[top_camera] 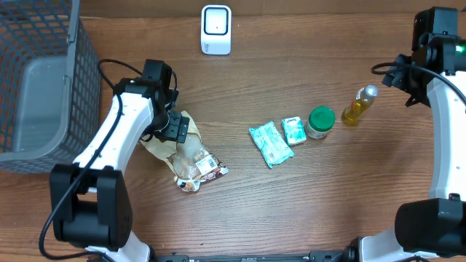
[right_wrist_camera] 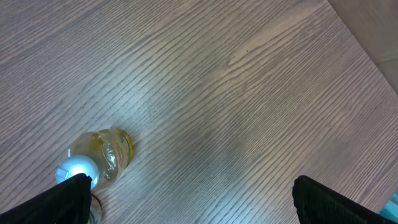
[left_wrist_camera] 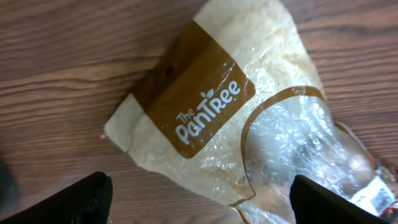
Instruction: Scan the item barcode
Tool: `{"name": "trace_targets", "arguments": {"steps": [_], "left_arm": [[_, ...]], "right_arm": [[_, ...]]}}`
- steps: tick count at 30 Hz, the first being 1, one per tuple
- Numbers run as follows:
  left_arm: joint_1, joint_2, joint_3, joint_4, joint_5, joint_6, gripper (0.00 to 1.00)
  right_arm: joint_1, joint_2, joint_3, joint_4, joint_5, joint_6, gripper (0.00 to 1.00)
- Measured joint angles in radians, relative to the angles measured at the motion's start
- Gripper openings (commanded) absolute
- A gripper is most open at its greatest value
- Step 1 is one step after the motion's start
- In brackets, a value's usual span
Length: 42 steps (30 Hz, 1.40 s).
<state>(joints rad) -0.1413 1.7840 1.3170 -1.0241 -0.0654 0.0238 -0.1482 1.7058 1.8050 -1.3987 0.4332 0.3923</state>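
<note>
A crinkled plastic bag (top_camera: 191,154) with a brown "The PanTree" label lies flat on the wooden table. A white barcode sticker (top_camera: 207,166) shows at its lower right end. My left gripper (top_camera: 175,129) hovers over the bag's upper left part. In the left wrist view its fingers (left_wrist_camera: 81,199) are spread wide, open, over the bag (left_wrist_camera: 249,118), holding nothing. The white scanner (top_camera: 216,29) stands at the back centre. My right gripper (top_camera: 405,74) is open at the far right, close to a yellow bottle (top_camera: 358,106), which sits by its left finger in the right wrist view (right_wrist_camera: 102,155).
Two teal packets (top_camera: 269,144) (top_camera: 293,130) and a green-lidded jar (top_camera: 320,121) lie in a row at mid-table. A grey mesh basket (top_camera: 40,80) fills the left back corner. The table's right edge shows in the right wrist view (right_wrist_camera: 367,37).
</note>
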Motion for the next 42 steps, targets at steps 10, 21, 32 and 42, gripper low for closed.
{"name": "trace_targets", "arguments": {"steps": [10, 21, 32, 42], "left_arm": [[0.098, 0.151, -0.002, -0.025, 0.221, 0.166, 0.93], [0.111, 0.247, 0.023, -0.054, 0.326, 0.194, 0.66], [0.111, 0.279, 0.057, -0.103, 0.462, 0.194, 0.73], [0.111, 0.324, 0.222, -0.26, 0.594, 0.197, 0.96]], "right_arm": [[0.0, 0.0, 0.0, 0.001, 0.0, 0.0, 1.0], [0.0, 0.0, 0.0, 0.0, 0.0, 0.0, 1.0], [0.0, 0.0, 0.0, 0.001, 0.0, 0.0, 1.0], [0.0, 0.0, 0.0, 0.0, 0.0, 0.0, 1.0]]}}
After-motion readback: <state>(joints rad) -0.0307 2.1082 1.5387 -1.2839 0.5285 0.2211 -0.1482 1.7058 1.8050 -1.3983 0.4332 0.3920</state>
